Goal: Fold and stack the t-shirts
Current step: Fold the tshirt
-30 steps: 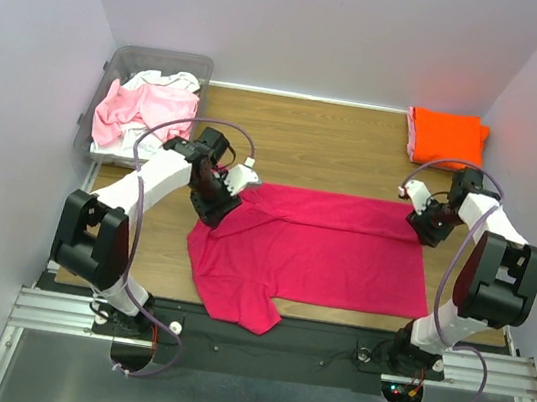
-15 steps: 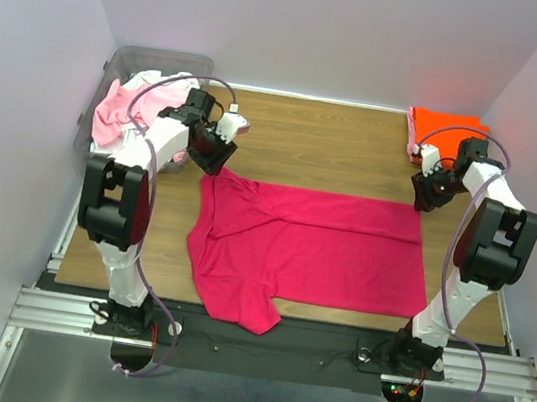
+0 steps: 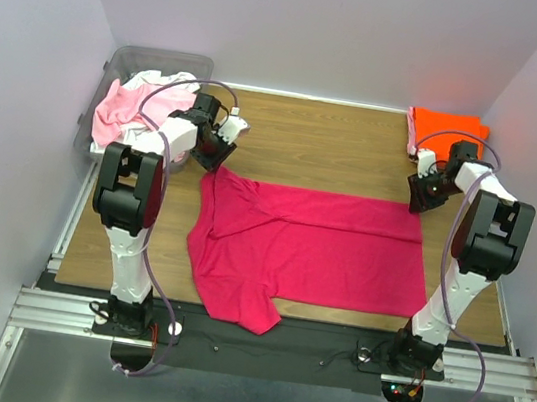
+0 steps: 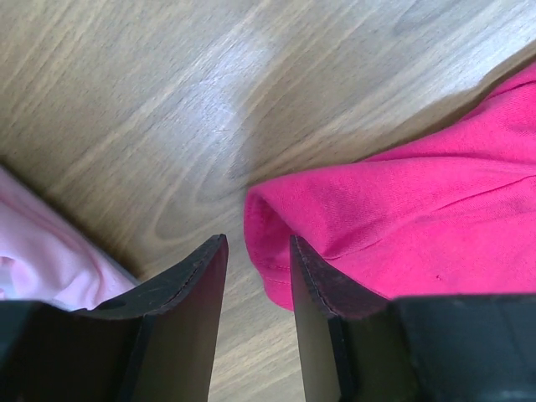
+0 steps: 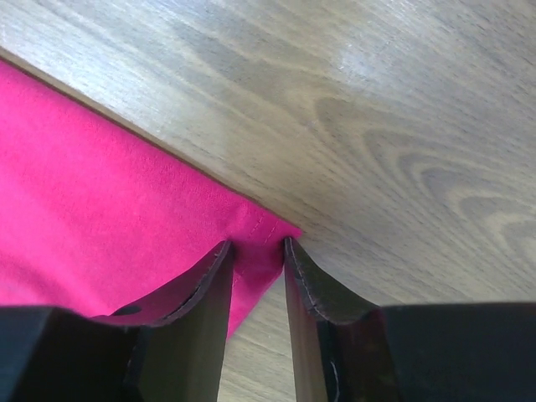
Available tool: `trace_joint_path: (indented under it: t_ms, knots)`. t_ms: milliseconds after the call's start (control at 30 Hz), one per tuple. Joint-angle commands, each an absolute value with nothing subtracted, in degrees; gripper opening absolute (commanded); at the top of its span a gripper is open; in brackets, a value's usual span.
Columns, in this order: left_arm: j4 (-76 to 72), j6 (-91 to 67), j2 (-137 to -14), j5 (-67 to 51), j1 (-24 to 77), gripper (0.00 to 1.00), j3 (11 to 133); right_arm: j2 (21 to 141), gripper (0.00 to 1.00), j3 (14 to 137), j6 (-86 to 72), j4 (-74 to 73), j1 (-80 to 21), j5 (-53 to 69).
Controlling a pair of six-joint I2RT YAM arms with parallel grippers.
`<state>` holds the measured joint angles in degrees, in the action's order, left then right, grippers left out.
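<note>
A deep magenta t-shirt [image 3: 313, 243] lies spread flat across the middle of the table. My left gripper [image 3: 212, 157] is down at its far left corner. In the left wrist view the jaws [image 4: 257, 243] stand open, and the rolled magenta edge [image 4: 402, 209] reaches between them beside the right finger. My right gripper [image 3: 418, 199] is at the far right corner. Its jaws [image 5: 258, 244] are open and straddle the hemmed corner of the shirt [image 5: 100, 209], which lies flat on the wood. A folded orange t-shirt [image 3: 446, 135] sits at the far right.
A clear plastic bin [image 3: 116, 72] at the far left holds pale pink [image 3: 131, 105] and white [image 3: 170, 78] t-shirts. Pale pink fabric [image 4: 42, 260] shows just left of my left fingers. Purple walls close in the table on three sides.
Both grippers have moved away from the bases, from just inside the shirt's far edge to its two far corners. Both pairs of jaws have narrowed. The shirt's far left corner now lies under the left gripper.
</note>
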<state>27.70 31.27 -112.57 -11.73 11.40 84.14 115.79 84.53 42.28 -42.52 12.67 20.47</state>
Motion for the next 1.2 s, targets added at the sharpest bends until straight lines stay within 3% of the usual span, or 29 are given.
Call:
trace_joint_path:
  t_ms: [0,333,500,733,1167]
  knots:
    - [26.54,31.55,-112.58,-11.33,11.16,0.46,85.96,117.51,0.36,84.99,40.43,-39.46,12.3,18.55]
    - [26.02,30.15,-117.24,-13.1,11.16,0.44,88.59,119.09,0.33,85.17,39.2,-38.58,12.22,14.86]
    - [25.75,28.83,-119.09,-4.51,11.08,0.37,87.9,120.15,0.32,85.43,38.23,-37.53,12.22,11.43]
    - [26.19,27.42,-119.09,1.49,10.64,0.34,86.31,121.02,0.32,85.78,35.51,-35.78,12.22,6.42]
    - [29.79,23.38,-130.6,-2.73,12.22,0.37,108.0,125.86,0.32,94.92,30.23,-32.78,12.22,4.39]
